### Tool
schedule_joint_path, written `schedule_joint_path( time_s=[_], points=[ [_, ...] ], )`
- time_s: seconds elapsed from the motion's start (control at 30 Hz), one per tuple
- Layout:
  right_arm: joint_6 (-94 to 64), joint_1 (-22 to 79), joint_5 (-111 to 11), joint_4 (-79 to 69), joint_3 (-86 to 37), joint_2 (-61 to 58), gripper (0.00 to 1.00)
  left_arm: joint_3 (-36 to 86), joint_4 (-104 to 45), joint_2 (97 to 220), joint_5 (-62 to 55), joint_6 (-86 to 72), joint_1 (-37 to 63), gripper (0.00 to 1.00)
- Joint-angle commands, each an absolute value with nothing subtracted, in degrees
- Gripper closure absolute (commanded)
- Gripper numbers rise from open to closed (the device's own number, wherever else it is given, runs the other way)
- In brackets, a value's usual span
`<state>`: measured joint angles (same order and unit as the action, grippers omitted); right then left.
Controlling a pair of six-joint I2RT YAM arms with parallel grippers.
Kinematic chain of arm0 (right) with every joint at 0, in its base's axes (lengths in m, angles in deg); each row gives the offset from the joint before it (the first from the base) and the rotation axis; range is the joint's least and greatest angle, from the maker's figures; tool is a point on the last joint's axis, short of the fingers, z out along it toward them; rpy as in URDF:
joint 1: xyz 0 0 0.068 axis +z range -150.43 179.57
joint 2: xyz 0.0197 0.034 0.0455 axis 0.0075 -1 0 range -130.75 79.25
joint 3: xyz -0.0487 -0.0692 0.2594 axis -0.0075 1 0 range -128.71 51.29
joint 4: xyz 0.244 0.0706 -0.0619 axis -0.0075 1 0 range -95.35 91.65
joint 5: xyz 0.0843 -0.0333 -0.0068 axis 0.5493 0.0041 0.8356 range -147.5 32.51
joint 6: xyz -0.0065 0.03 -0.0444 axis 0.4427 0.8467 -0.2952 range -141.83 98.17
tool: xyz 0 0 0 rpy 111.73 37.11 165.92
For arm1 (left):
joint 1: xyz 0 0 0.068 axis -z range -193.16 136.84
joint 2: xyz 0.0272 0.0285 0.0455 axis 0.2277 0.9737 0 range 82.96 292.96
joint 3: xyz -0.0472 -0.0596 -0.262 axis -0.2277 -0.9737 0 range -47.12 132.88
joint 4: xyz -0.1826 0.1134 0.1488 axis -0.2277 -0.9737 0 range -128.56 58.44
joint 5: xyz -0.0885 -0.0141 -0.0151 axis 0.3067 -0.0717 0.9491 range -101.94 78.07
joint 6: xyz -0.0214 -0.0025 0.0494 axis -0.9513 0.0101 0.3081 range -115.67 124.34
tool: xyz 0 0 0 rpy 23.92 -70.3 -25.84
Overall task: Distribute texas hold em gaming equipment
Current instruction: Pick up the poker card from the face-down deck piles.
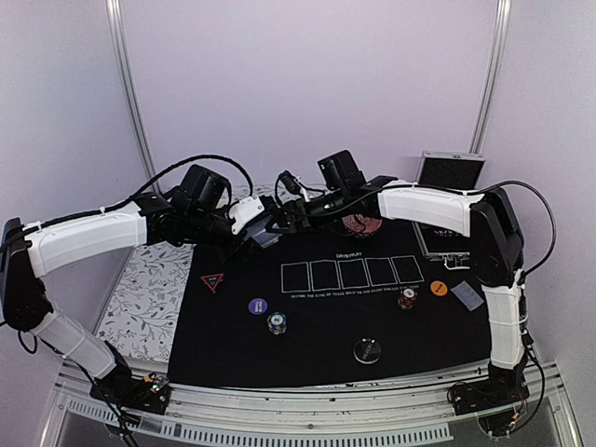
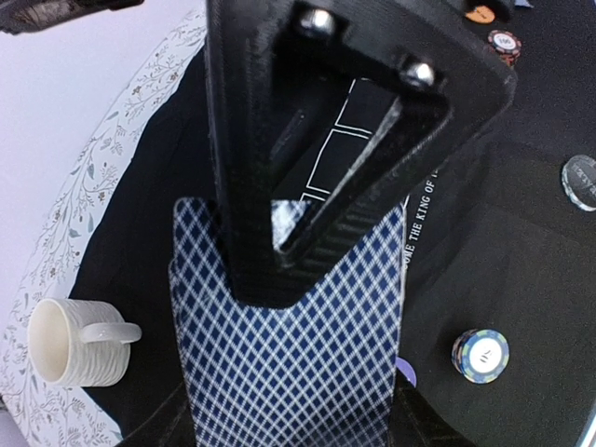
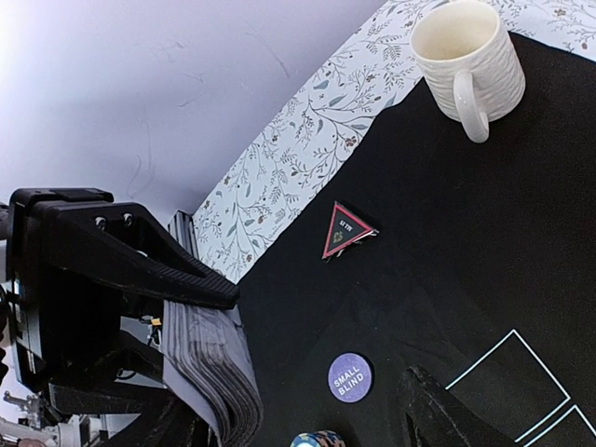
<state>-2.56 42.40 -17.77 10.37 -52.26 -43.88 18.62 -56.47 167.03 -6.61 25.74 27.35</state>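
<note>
The left claw (image 1: 250,228) clamps the deck of cards (image 2: 298,372) aloft, upper middle of the top view, backs facing the right claw (image 1: 282,220), whose jaws stand apart and empty, probably to peel one card for the black mat (image 1: 307,349) below

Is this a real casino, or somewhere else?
Probably a robot test booth, not a casino: plain white walls, a black poker mat with a chip stack, and robot arms bolted to the table's edge.

Cream ribbed mug (image 3: 470,56), floral tablecloth (image 3: 298,158)
</note>
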Motion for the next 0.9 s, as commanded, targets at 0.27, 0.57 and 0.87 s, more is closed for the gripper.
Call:
schedule_joint_path(
  time_s=[0.27,0.57,0.87],
  points=[
    [-5.8,41.4,-18.3,15.5,-53.1,-39.6,0.67,18.8,-54.7,167.2,-7.7,26.1,28.1,0.46],
    [-6.5,40.6,-20.6,19.4,-53.1,-36.1,0.98,18.9,-54.7,167.3,-9.2,26.0,28.1,0.46],
    [-3.8,32.9,-32.7,19.9,-45.1,-26.1,0.98,19.6,-54.5,167.1,-12.6,24.7,28.0,0.47]
  ],
)
